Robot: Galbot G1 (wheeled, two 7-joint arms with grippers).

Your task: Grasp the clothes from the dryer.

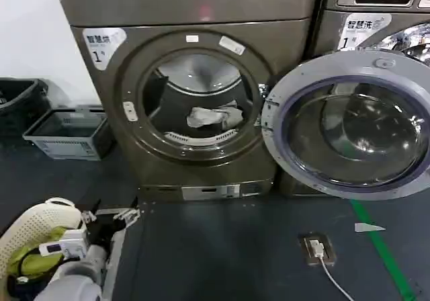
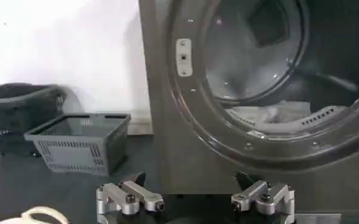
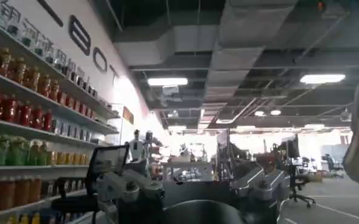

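The left end effector hangs low near the floor, fingers spread wide, aimed at the dryer. One wad of clothes lies inside the dark drum, above and well ahead of it. One door stands swung open. The right end effector points into the room, also spread wide.

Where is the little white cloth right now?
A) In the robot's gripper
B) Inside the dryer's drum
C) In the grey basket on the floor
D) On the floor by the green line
B: the clothes lie low inside the dark drum of the dryer, whose door is swung open, while the open left gripper is down near the floor in front, holding nothing.
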